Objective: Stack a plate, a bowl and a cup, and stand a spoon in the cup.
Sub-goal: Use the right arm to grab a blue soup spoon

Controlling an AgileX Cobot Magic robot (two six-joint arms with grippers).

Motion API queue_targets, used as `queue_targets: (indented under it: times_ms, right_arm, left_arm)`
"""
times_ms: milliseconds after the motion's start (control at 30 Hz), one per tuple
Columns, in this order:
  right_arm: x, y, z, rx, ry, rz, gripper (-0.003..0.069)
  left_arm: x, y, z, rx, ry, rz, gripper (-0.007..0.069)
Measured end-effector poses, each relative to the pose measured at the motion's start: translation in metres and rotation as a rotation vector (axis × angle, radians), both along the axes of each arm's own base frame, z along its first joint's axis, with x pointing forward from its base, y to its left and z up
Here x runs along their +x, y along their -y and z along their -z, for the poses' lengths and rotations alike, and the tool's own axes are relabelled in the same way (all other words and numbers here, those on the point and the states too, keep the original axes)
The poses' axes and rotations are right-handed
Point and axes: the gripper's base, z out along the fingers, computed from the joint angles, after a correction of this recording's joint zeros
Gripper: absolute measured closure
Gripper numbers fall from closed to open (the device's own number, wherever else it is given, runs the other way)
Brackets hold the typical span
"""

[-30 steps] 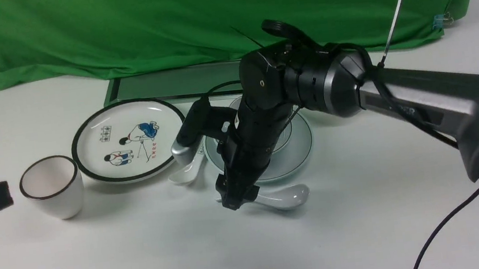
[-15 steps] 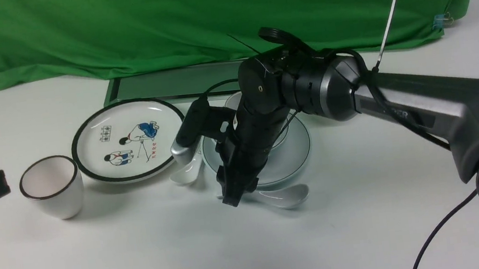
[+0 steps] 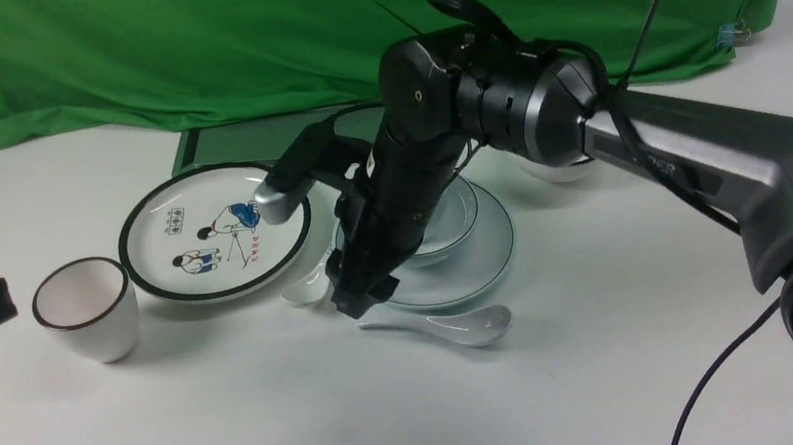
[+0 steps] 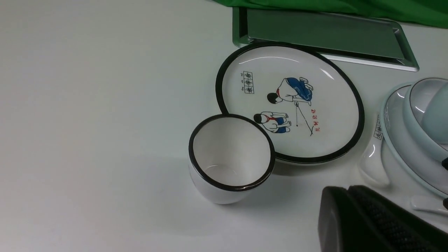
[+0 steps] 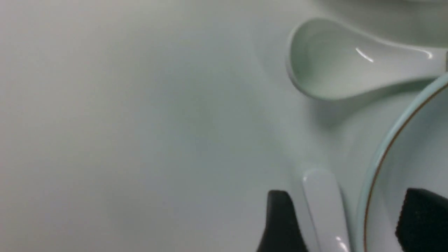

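The pale blue-green plate (image 3: 479, 261) lies mid-table with the shallow bowl (image 3: 452, 220) on it. The pale blue cup (image 4: 435, 112) sits in the bowl; my right arm hides it in the front view. The plain white spoon (image 3: 457, 326) lies flat on the table in front of the plate. My right gripper (image 3: 360, 297) hangs open just above its handle end. In the right wrist view the handle (image 5: 325, 210) and the plate rim (image 5: 371, 196) lie between the fingers (image 5: 280, 224). My left gripper (image 4: 346, 190) is shut and empty at the far left.
A marked spoon (image 3: 307, 289) lies between the plate and the cartoon plate (image 3: 211, 232). A black-rimmed white cup (image 3: 85, 306) stands at the left. A black-rimmed white bowl (image 3: 555, 171) sits behind my right arm. A metal tray (image 3: 282, 138) and a green cloth are at the back.
My right gripper has risen from the table and shifted slightly left, still over the spoon's handle. The spoon stays flat on the table. The left arm has barely moved.
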Motion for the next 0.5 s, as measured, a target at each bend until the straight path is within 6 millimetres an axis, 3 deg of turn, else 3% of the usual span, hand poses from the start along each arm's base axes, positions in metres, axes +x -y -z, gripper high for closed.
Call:
queue_targets:
  times_ms: [267,500]
  right_arm:
    - [-0.003,-0.015,0.015,0.027,0.011,-0.03,0.0197]
    - [0.001,-0.013,0.034,-0.044,0.024,-0.051,0.0197]
  left_arm:
    - [0.0,0.0,0.001,-0.004,0.006,-0.004,0.0654]
    - [0.0,0.0,0.002,-0.005,0.004,-0.003,0.0654]
